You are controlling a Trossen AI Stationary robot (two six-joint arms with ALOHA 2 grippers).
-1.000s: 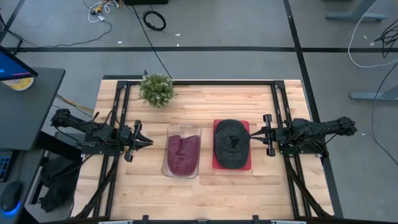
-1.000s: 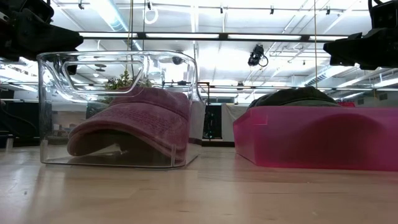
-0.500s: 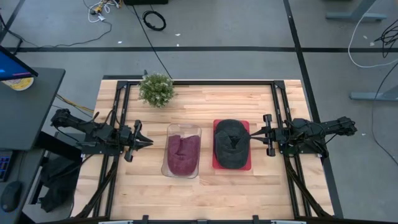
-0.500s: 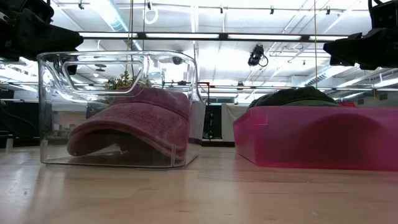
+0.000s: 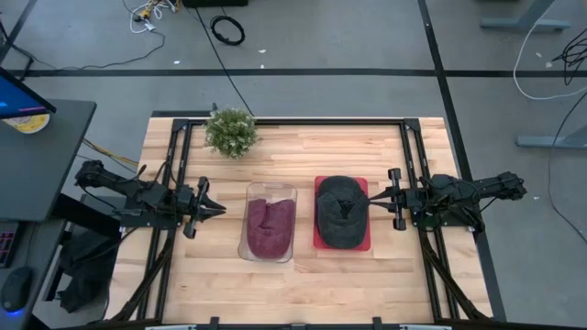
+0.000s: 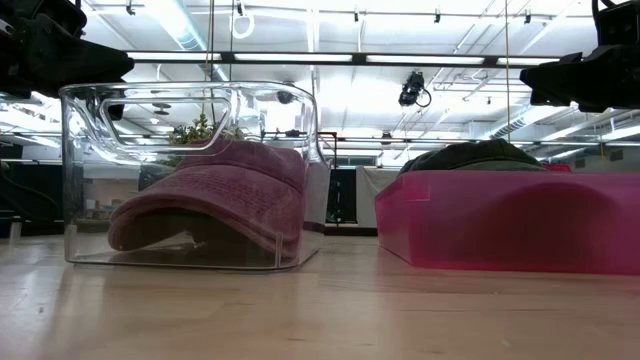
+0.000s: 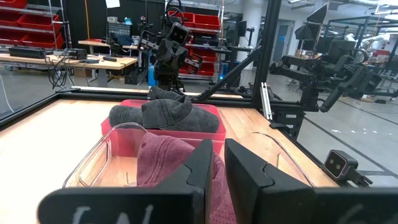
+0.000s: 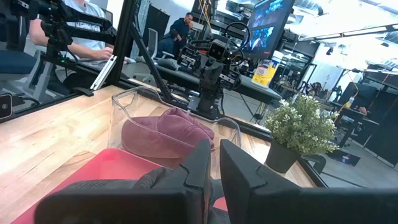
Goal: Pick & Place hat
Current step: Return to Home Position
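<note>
A maroon cap [image 5: 268,226] lies inside a clear plastic bin [image 5: 249,246] at the table's middle; the low view shows it resting on the bin's floor [image 6: 215,205]. A dark grey cap [image 5: 338,210] sits in a pink tray [image 5: 365,244] just right of the bin. My left gripper [image 5: 218,209] hovers left of the bin, shut and holding nothing; its wrist view shows the fingers [image 7: 217,163] nearly together. My right gripper [image 5: 371,198] hovers by the tray's right side, also shut and holding nothing [image 8: 212,163].
A small potted plant [image 5: 230,131] stands near the table's far edge, left of centre. Black frame rails [image 5: 174,165] run along both sides of the wooden table. Bare wood lies in front of the bin and tray. People sit at desks beyond the table in the right wrist view.
</note>
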